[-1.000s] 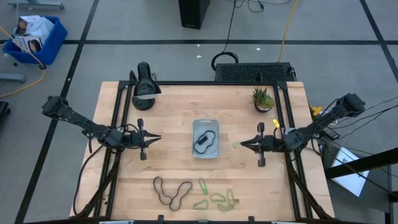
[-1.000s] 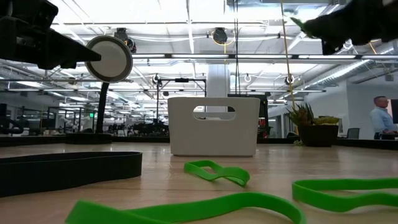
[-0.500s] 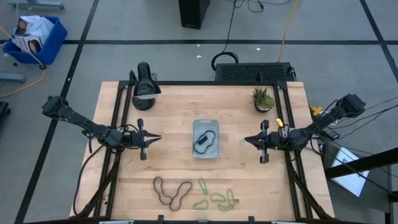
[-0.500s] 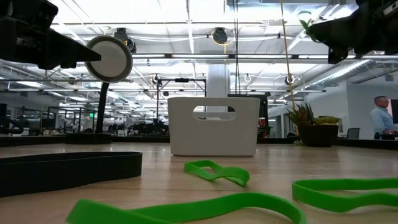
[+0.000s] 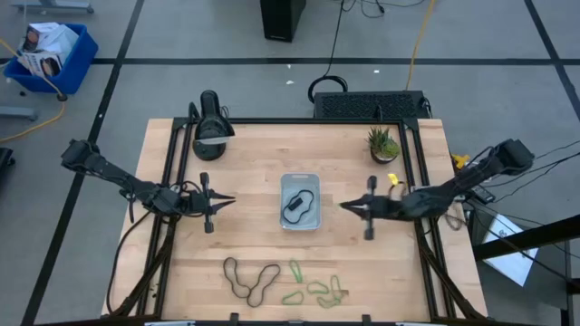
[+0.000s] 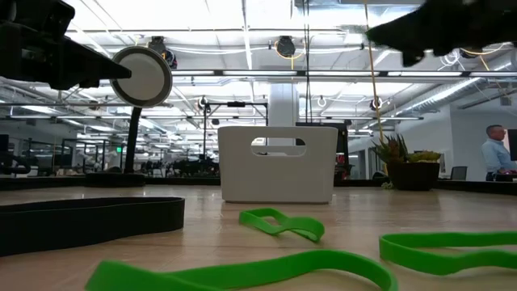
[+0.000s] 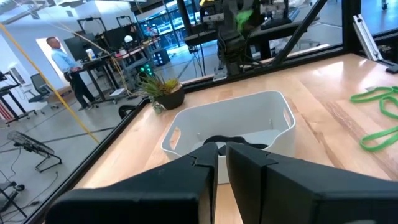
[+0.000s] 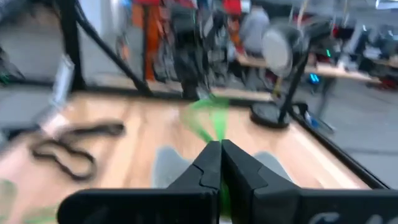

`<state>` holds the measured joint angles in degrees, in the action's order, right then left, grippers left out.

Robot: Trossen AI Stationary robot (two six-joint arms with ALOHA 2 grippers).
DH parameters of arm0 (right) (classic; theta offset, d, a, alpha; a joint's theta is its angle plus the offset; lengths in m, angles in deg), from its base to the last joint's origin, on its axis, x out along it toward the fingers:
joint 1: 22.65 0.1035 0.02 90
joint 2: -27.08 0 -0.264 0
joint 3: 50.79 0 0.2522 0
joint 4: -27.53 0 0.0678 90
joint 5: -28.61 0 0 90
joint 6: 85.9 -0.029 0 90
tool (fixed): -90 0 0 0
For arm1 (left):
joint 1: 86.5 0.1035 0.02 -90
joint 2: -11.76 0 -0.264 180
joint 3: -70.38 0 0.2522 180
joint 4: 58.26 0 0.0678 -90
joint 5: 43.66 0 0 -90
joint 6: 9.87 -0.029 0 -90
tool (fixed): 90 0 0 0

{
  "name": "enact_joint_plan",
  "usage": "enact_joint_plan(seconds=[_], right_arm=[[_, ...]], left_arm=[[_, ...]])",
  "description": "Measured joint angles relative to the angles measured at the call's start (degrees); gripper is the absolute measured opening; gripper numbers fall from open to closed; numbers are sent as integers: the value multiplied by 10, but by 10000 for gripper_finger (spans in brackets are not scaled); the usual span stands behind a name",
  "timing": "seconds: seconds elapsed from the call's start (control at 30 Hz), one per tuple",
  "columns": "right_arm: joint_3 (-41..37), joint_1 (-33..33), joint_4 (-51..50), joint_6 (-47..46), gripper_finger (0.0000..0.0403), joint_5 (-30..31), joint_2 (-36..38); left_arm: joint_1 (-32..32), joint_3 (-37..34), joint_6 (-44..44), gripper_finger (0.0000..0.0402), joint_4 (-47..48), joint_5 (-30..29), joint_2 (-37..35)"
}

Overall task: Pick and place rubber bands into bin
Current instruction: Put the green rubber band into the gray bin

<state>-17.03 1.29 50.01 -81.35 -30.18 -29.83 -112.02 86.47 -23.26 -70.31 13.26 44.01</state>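
Observation:
The clear bin (image 5: pixel 300 215) stands mid-table with a dark rubber band (image 5: pixel 299 205) inside; it also shows in the low view (image 6: pixel 277 162) and the left wrist view (image 7: pixel 261 106). Loose dark bands (image 5: pixel 252 278) and light green bands (image 5: pixel 317 290) lie flat near the table's near edge. My right gripper (image 5: pixel 344 206) hovers just right of the bin, shut on a light green band (image 8: pixel 208 118). My left gripper (image 5: pixel 228 201) waits slightly open and empty left of the bin, pointing at it (image 7: pixel 222 155). My right gripper pinches the light green band between its two shut fingers (image 8: pixel 211 163), which lie level and point toward the table's left. A blurred green loop (image 8: pixel 205 115) sticks out beyond the fingertips. The band is lifted clear of the table and shows green at the gripper in the left wrist view (image 7: pixel 245 15).
A potted plant (image 5: pixel 382 143) stands at the far right and a black lamp-like stand (image 5: pixel 210 127) at the far left. Black frame rails (image 5: pixel 172 181) run along both table sides. Green bands (image 6: pixel 283 222) and a dark band (image 6: pixel 81 218) lie close to the low camera.
My right gripper, still shut on the green band, has first drawn back slightly toward the table's right edge, then travelled toward the bin, ending closer to it than a second ago. The band has stayed lifted clear of the table.

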Motion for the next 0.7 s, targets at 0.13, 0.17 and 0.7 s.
enact_joint_plan(seconds=[0.13,0.17,0.7], right_arm=[[91,-44,-60,-10,0,-34,-97],[111,-57,-76,-18,0,-46,-120],[253,-134,-186,-59,61,-137,-304]], left_arm=[[1,0,0,42,-1,0,0],[1,0,0,42,-1,0,0],[1,0,19,42,2,0,0]])
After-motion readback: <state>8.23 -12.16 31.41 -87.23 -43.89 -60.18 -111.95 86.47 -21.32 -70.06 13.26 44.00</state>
